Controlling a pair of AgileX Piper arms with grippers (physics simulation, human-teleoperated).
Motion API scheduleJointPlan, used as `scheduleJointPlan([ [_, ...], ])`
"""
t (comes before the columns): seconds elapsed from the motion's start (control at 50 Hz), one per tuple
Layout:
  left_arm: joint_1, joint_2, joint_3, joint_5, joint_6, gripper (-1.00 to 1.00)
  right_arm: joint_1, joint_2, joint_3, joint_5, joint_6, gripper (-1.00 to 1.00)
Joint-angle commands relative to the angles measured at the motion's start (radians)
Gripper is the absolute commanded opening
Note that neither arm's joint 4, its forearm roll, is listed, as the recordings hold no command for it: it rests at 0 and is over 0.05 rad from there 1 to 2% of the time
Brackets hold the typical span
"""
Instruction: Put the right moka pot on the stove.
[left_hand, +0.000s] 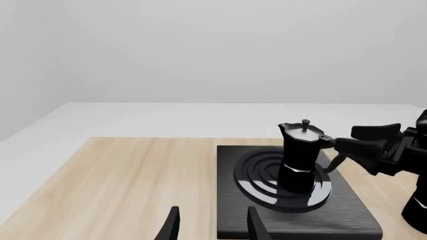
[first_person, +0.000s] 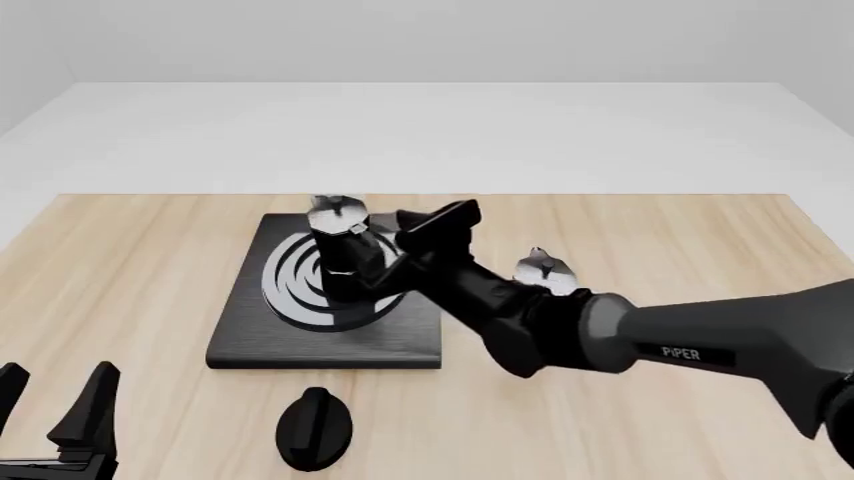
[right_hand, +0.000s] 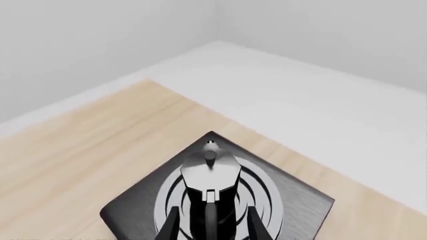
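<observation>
- The right moka pot (first_person: 342, 262) stands upright on the silver rings of the stove (first_person: 254, 335), so my judgement is that the placing is as good as done.
- The right gripper (right_hand: 208, 226) has its fingers (right_hand: 171, 226) on either side of the pot's handle; whether they grip it or are just apart I cannot tell.
- To finish well, open the fingers fully, then draw straight back to the right and up, so the handle is not dragged and the pot is not tipped.
- The left gripper (first_person: 56, 408) hangs open and empty over the near left of the desk (first_person: 120, 260).
- The other moka pot (first_person: 545, 268) stands just right of the right arm, partly hidden; it lies in the retreat path.
- A black knob (first_person: 314, 428) lies near the stove's near edge, out of the way.
</observation>
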Motion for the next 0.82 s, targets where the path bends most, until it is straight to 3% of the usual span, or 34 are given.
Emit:
scheduleJointPlan([
  [0.02,0.000,0.000,0.000,0.000,0.000,1.00,0.004,-0.096,0.074,-0.012,-0.003,1.00],
  [0.36,0.000,0.000,0.000,0.000,0.000,1.00,0.018,-0.345,0.226,0.018,0.010,1.00],
  [0.44,0.000,0.000,0.000,0.000,0.000,1.00,0.016,-0.370,0.252,0.011,0.042,1.00],
  [0.82,0.000,0.000,0.000,0.000,0.000,1.00,-0.055,-0.564,0.401,0.034,0.038,1.00],
])
